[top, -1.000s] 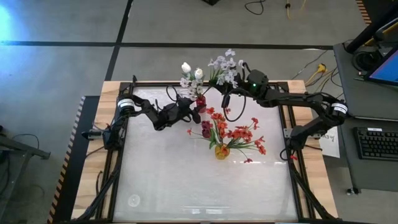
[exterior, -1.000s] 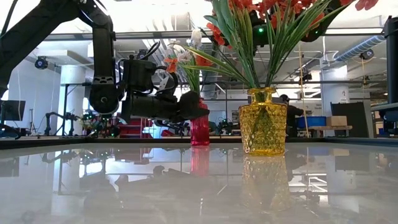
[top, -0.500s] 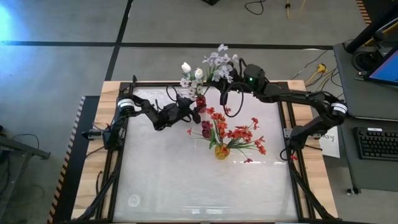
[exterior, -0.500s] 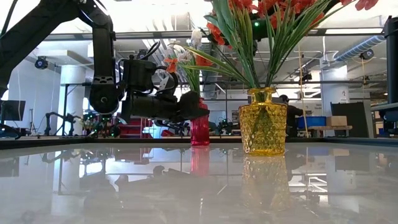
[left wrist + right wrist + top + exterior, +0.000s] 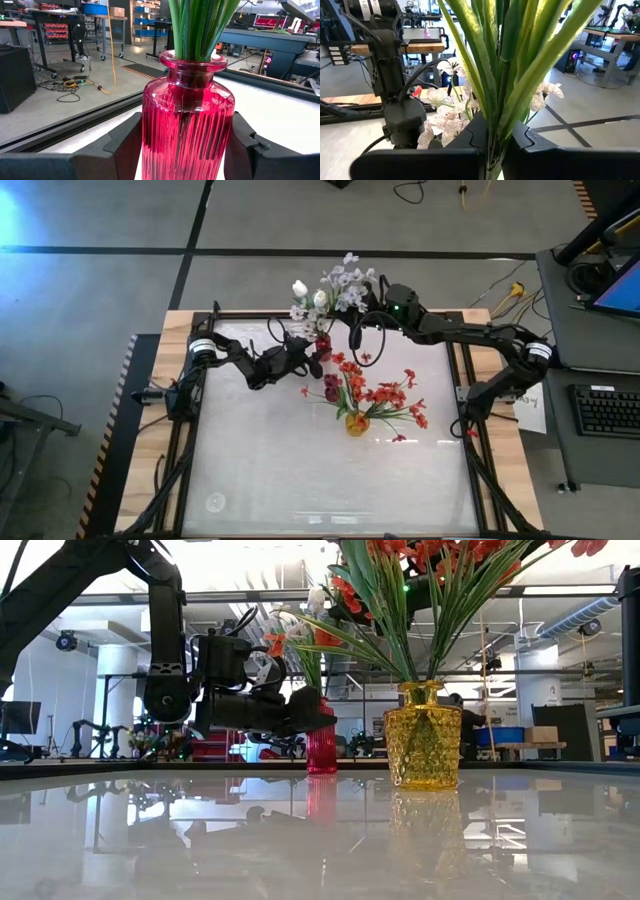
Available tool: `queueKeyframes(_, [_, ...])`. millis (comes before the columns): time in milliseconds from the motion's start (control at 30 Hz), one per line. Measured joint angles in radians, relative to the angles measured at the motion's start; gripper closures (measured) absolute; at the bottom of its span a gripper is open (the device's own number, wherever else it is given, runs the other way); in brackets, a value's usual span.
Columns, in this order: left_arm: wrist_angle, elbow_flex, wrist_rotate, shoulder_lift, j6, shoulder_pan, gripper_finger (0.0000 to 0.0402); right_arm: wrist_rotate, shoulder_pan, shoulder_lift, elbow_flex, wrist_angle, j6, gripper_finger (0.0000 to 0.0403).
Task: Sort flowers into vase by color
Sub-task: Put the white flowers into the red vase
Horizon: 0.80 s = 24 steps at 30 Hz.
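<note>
A red ribbed glass vase (image 5: 186, 125) stands near the table's far edge (image 5: 322, 345) and holds white tulips (image 5: 300, 288) on green stems. My left gripper (image 5: 312, 356) is shut on it. A yellow glass vase (image 5: 423, 735) stands mid-table (image 5: 357, 423), filled with red-orange blossoms (image 5: 385, 393) and dark red tulips (image 5: 330, 387). My right gripper (image 5: 368, 315) is raised just right of the red vase and shut on a white blossom spray (image 5: 345, 283). The green stems (image 5: 495, 100) of the spray fill the right wrist view. My left gripper holds the red vase by its ribbed body (image 5: 150, 140), one finger (image 5: 125, 145) on each side, coming in level from the table's left. The vase stands upright with its base on the table. My right gripper pinches the bundled green stems (image 5: 492, 142) of the white spray between its shut fingers (image 5: 465, 137). The spray is lifted clear of the table, its blossoms toward the far edge.
The near half of the glossy table top (image 5: 320, 480) holds no objects. The yellow vase's leaves and blossoms spread wide and reach toward the red vase. A loop of black cable (image 5: 372, 348) hangs under my right arm. Desks and equipment stand beyond the table.
My right gripper has carried the white spray toward the table's left, along the far edge, closer to the red vase and its tulips. My left gripper and both vases have kept still.
</note>
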Motion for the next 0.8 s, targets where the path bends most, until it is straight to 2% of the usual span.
queueKeyframes(367, [0.0,0.0,0.0,0.0,0.0,0.0,0.0202,0.0,0.002,0.0,-0.002,0.029,0.026,0.0385])
queueKeyframes(633, [0.0,0.0,0.0,0.0,0.0,0.0,0.0202,0.0,0.005,0.0,-0.022,0.039,-0.013,0.0385])
queueKeyframes(800, [0.0,0.0,0.0,0.0,0.0,0.0,0.0202,0.0,0.012,0.037,-0.022,0.077,-0.004,0.0385])
